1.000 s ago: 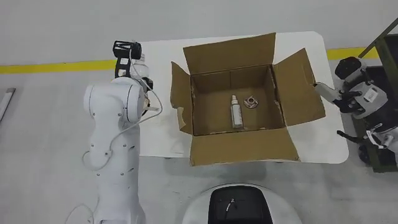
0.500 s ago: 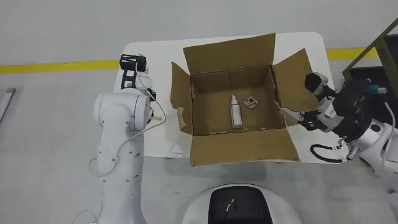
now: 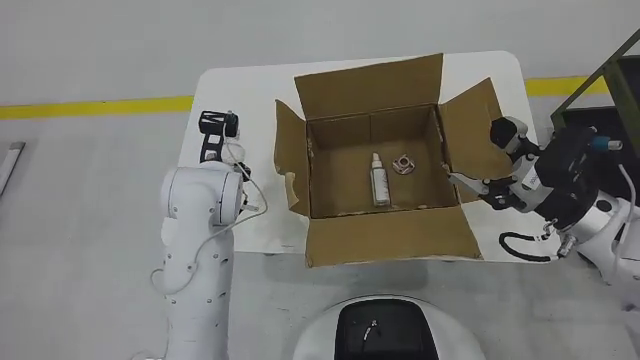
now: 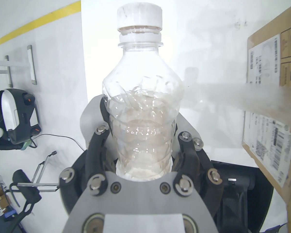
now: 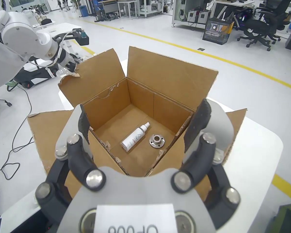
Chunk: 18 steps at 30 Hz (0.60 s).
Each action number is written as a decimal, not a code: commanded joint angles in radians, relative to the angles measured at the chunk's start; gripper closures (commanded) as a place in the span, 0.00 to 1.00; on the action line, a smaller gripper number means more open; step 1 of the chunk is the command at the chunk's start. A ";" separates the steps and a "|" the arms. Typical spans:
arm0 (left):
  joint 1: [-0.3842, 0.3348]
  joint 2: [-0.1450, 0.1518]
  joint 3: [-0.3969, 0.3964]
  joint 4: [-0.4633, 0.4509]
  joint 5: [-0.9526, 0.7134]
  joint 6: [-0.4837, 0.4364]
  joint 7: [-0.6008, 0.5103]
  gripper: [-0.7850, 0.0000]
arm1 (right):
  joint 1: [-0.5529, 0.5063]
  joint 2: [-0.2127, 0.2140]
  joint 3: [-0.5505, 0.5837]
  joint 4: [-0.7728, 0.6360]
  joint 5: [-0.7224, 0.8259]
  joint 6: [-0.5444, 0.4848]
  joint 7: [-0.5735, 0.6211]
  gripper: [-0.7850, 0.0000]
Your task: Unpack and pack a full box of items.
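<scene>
My left claw tight round a bottle, its base hidden by my fingers, right claw wide open, empty, beside box mid-frame in top view

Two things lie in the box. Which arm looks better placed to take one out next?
Right, probably. Its hand is open and empty by the box, facing the spray bottle and metal flange. The left hand is shut on a plastic bottle, off to the box's other side.

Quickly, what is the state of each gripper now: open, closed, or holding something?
Left gripper: closed on a clear plastic bottle.
Right gripper: open, holding nothing.
</scene>
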 commanded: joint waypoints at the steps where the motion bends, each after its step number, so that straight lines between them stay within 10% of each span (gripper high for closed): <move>1: 0.028 0.001 -0.010 0.010 -0.006 0.003 0.004 1.00 | 0.000 0.000 0.000 0.000 0.000 0.000 0.000 0.00; 18: 0.142 -0.001 0.005 0.090 -0.066 0.058 0.029 1.00 | 0.000 0.000 0.000 0.000 0.000 0.000 0.000 0.00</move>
